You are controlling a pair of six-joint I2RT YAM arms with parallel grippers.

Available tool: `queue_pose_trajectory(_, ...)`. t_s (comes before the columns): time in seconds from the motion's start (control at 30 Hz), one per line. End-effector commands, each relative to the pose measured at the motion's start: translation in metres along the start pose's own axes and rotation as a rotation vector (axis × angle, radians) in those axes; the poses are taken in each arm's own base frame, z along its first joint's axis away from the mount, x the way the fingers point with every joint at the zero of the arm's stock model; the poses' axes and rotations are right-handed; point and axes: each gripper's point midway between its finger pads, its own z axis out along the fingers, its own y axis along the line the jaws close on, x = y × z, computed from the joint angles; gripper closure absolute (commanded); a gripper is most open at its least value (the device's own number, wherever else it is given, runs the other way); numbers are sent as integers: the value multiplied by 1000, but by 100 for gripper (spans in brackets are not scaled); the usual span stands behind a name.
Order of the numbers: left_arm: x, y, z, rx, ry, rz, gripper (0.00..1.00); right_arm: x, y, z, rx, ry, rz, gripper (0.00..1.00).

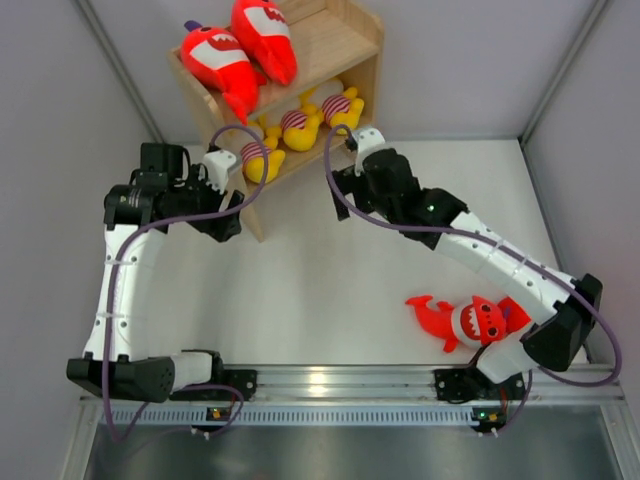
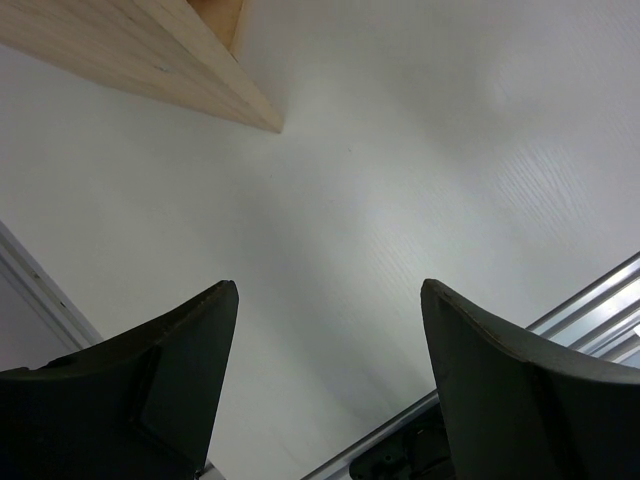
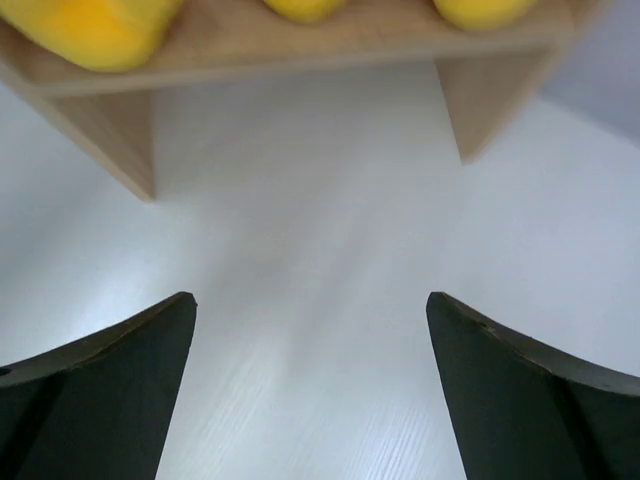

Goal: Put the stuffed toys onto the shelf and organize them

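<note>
- Right claw (image 3: 310, 300) hangs wide and empty just in front of the shelf's lower tier, with nothing between its dark fingers but bare bench.
- Left claw (image 2: 330, 290) is also spread wide and empty, well above the bench beside the shelf's left side panel.
- The bench (image 1: 330, 270) is white and carries the shelf at its far edge.
- The shelf (image 1: 340, 45) has bare wood on the right of its top board, which looks like the natural gap for one more toy.
- Two red sharks (image 1: 215, 60) lie on the top board, crowded to the left and touching.
- A loose shark (image 1: 465, 320) lies on the bench well away from the shelf, close to the right arm's base. I'd say it is the next piece to fetch.
- Three yellow plushes (image 1: 300, 125) sit in a row on the lower tier, already placed.
- To do it well, I'd draw the right claw straight back so it clears the lower board. Then I'd swing it to the loose shark and pinch across the fat middle of the body, not the fin or tail.
</note>
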Motion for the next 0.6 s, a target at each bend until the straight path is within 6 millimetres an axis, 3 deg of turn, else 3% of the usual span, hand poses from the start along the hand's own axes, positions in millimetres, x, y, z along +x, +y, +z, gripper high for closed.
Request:
queue_pose_trajectory(0.0, -10, -10, -12, 18, -77, 35, 20, 145, -54, -36, 427, 430, 237, 1)
queue_pose_trajectory(0.03, -11, -12, -13, 24, -86, 39, 20, 178, -57, -45, 473, 511, 247, 1)
queue_pose_trajectory(0.13, -12, -20, -17, 41, -102, 51, 20, 233, -66, -67, 643, 640, 313, 1)
queue_pose_trajectory(0.23, -9, -31, -20, 56, -106, 74, 20, 267, -63, -75, 699, 703, 354, 1)
queue_pose_trajectory(0.43, -6, -44, -21, 82, -112, 113, 20, 296, -50, -84, 726, 722, 375, 0)
queue_pose_trajectory(0.57, -4, -46, -20, 85, -104, 121, 20, 317, -28, -84, 659, 773, 420, 1)
